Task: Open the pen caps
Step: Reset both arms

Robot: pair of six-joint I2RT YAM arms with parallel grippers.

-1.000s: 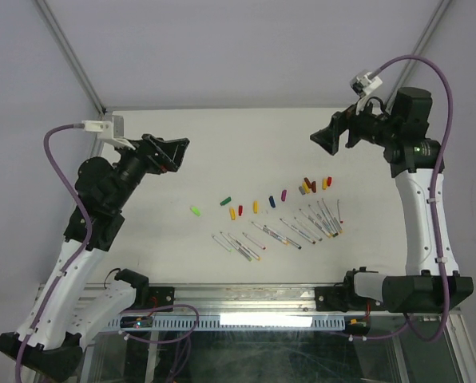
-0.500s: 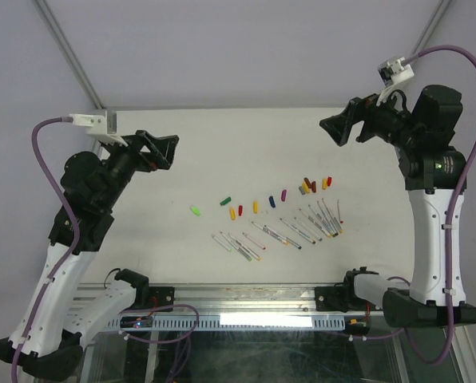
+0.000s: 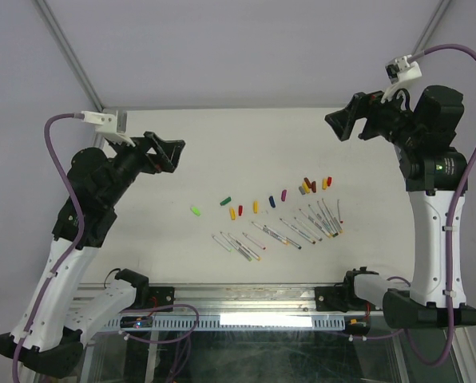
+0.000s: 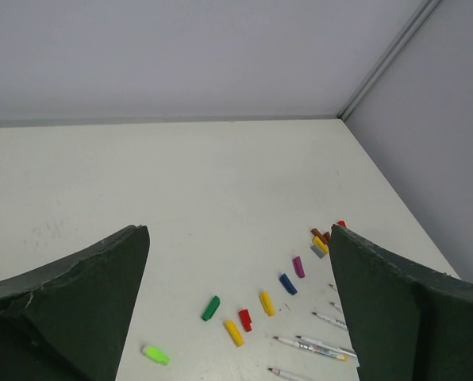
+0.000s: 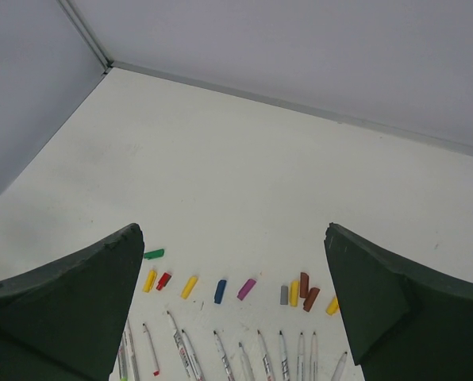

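My left gripper (image 3: 172, 154) and my right gripper (image 3: 339, 128) both have their fingers spread wide, hold nothing, and sit above the table (image 3: 246, 144). The pen caps (image 3: 255, 206) lie in a loose row mid-table. The pens (image 3: 288, 232) lie beside them, toward my bases.

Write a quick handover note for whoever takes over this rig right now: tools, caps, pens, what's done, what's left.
Left tool: open, empty, raised over the left side of the table.
Right tool: open, empty, raised over the far right.
Pen caps: loose in a ragged row mid-table, with a light green cap at the left end.
Pens: in a row nearer the arms, apart from the caps.
Done: caps appear to be off.
Left: probably nothing, but the pens are too small to confirm that each is uncapped, so check.
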